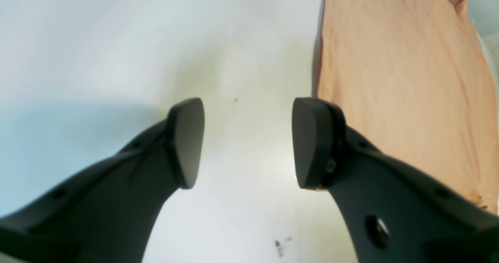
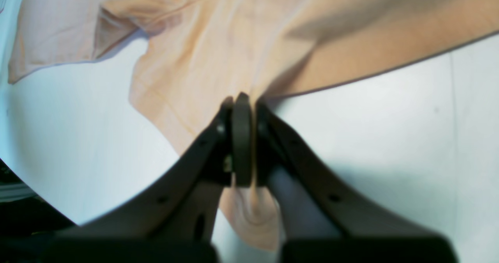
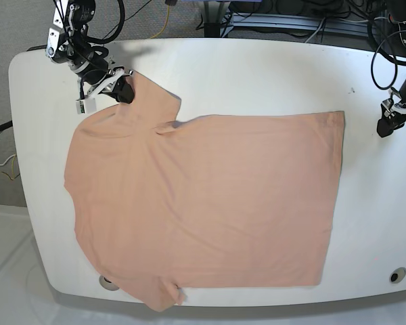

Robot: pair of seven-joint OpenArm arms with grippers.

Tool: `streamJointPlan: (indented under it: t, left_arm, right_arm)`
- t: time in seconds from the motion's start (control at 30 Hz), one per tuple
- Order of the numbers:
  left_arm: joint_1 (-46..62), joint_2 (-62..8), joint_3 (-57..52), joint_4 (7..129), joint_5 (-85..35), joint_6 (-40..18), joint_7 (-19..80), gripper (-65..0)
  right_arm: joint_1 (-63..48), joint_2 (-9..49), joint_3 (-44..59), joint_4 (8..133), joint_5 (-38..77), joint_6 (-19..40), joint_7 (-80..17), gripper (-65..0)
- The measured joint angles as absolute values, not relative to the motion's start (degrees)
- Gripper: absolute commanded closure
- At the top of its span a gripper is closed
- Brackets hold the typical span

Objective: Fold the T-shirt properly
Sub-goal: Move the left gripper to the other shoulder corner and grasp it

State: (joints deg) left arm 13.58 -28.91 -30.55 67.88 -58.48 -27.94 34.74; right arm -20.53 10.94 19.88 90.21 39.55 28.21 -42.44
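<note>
**Inspector:** Where is the T-shirt (image 3: 203, 203)?

**Assistant:** Spread flat over most of the white bench (image 3: 257, 74). One sleeve hangs past the bench's front edge.

**Inspector:** Differences between views?

**Assistant:** The right wrist view shows the right gripper (image 2: 241, 99) with its fingers clamped on the shirt's edge. In the base view this grip is hard to make out. The left gripper (image 1: 248, 142) has its fingers apart over bare bench, just beside the shirt's hem.

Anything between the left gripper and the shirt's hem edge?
Nothing. The base view shows only bare white table between the open left gripper and the T-shirt.
</note>
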Motion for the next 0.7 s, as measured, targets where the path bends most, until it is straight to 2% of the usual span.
streamJointPlan:
  t: [0.4, 0.7]
  left_arm:
    - [12.73, -28.10, -29.85, 67.18, -57.76, -28.45, 33.69, -31.9]
    - [13.54, -24.53, -31.16, 67.31, -58.15, -28.45, 34.37, -32.8]
  right_arm:
    - [-20.47, 10.96, 19.86, 90.28, 39.90, 28.38, -42.46, 0.0]
    - [-20.38, 10.94, 19.86, 90.28, 39.94, 28.56, -42.35, 0.0]
